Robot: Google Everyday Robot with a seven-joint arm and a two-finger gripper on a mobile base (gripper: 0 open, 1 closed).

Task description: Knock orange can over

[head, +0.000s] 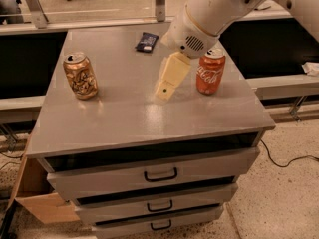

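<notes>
The orange can (pixel 80 76), golden-tan with a mottled white and brown pattern and a silver top, stands upright at the left side of the grey cabinet top (pixel 124 118). My gripper (pixel 165 90) hangs from the white arm over the middle of the top, pointing down and left, well to the right of the can and apart from it.
A red Coca-Cola can (pixel 210 71) stands upright just right of the gripper. A dark blue snack packet (pixel 147 42) lies at the back of the top. Drawers with handles run below the front edge. A cardboard box (pixel 35 195) sits on the floor at lower left.
</notes>
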